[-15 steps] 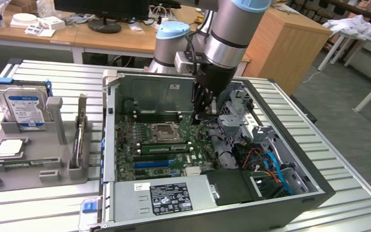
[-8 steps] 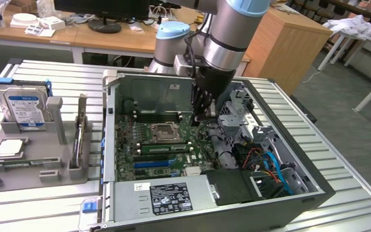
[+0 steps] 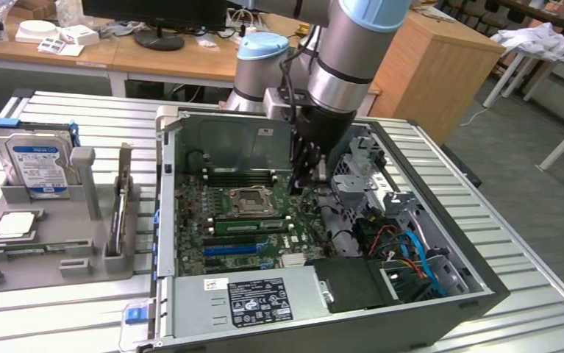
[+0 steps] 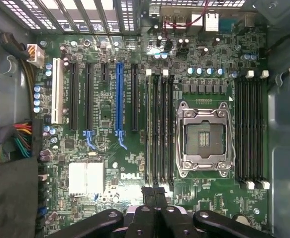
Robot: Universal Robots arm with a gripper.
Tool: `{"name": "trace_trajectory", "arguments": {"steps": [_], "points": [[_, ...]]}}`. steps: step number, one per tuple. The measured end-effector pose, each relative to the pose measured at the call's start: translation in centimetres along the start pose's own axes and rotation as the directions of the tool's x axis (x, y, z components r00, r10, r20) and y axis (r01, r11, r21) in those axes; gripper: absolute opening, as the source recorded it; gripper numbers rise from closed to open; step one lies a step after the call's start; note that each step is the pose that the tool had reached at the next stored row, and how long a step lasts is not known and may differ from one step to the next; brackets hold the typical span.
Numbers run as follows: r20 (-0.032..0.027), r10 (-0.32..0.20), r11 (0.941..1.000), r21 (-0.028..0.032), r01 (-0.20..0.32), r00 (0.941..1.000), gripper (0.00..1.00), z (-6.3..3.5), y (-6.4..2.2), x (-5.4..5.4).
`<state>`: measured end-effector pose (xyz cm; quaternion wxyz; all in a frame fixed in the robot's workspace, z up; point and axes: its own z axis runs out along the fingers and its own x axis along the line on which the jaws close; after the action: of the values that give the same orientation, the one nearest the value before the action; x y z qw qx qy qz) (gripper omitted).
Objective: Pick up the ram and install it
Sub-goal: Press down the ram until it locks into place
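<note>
In front stands the open computer case (image 3: pixel 409 323), with its labelled power supply (image 3: pixel 252 298) nearest to the exterior camera. Behind that, the ram (image 3: pixel 247 224), a green stick, sits along a memory slot just beside the CPU socket (image 3: pixel 252 200). A little further, the gripper (image 3: pixel 304 185) hangs near the ram's end. Its fingers (image 4: pixel 147 192) are together, with nothing between them.

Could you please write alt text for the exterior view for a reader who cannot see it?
A robot arm's gripper reaches down into an open computer case, hanging over the motherboard just beside its CPU socket. On the slatted table at the exterior view's left, a grey holder carries a blue-labelled hard drive.
</note>
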<state>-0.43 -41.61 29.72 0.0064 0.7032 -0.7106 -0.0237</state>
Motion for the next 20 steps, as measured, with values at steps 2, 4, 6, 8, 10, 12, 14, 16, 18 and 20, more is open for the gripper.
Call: {"name": "trace_trajectory", "arguments": {"steps": [2, 4, 6, 8, 10, 12, 14, 16, 18, 20], "points": [[0.0, 0.0, 1.0, 0.0, 0.0, 1.0, 0.11, 0.18, -0.01, 0.0], [-0.0001, 0.0, 1.0, -0.0001, 0.0, 1.0, 0.11, 0.35, -0.01, 0.0], [0.0, 0.0, 1.0, 0.0, 0.0, 1.0, 0.11, 0.52, -0.02, 0.0], [0.0001, 0.0, 1.0, 0.0, 0.0, 1.0, 0.11, 0.67, -0.03, 0.0], [-0.0001, 0.0, 1.0, 0.0, 0.0, 1.0, 0.11, 0.8, -0.03, 0.0], [0.0, 0.0, 1.0, 0.0, 0.0, 1.0, 0.11, 0.94, -0.04, 0.0], [0.0, 0.0, 1.0, 0.0, 0.0, 1.0, 0.11, 1.04, -0.04, 0.0], [-0.0001, 0.0, 1.0, -0.0001, 0.0, 1.0, 0.11, 1.14, -0.05, 0.0], [-0.0001, 0.0, 1.0, 0.0, 0.0, 1.0, 0.11, 1.25, -0.05, 0.0], [-0.0001, 0.0, 1.0, 0.0, 0.0, 1.0, 0.11, 1.38, -0.06, 0.0]]}}
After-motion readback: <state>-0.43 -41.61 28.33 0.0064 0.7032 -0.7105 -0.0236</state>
